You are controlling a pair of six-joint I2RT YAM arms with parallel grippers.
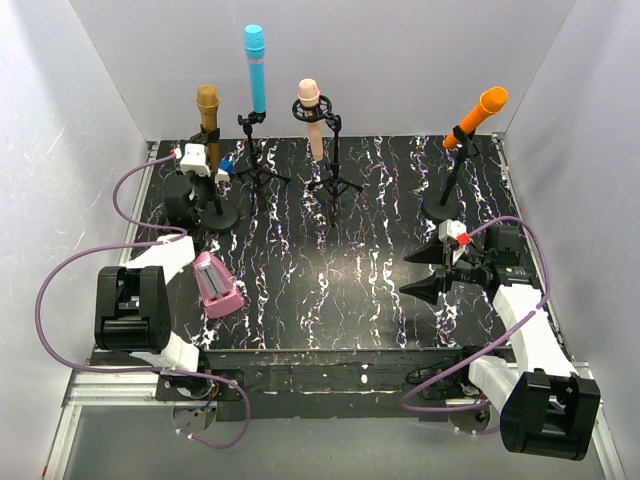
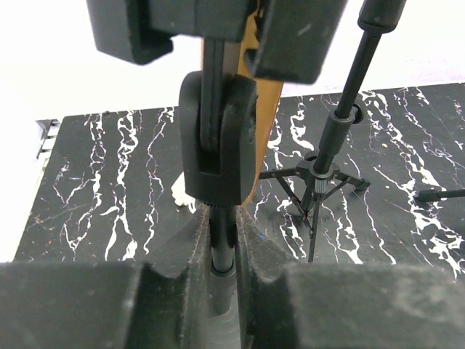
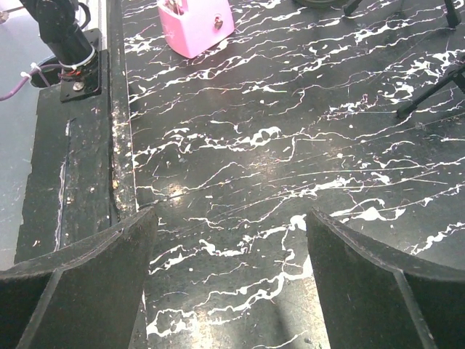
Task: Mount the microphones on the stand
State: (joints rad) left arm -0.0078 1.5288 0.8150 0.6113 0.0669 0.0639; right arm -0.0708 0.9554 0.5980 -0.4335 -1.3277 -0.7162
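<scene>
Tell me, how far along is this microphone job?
Nearly done, it seems. The cyan microphone, pale pink microphone, orange microphone and golden-brown microphone each sit up in a stand. In hand: the left gripper is closed round the stand pole under the golden-brown one's clip. The right gripper hangs open over the table, holding nothing. Remaining: probably only letting go; whether that clip grips fully I cannot tell.

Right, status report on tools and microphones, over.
Left tool shut on stand pole. Right tool open, empty. Brown microphone, cyan microphone, pink microphone, orange microphone all mounted. Nothing blocking.
</scene>
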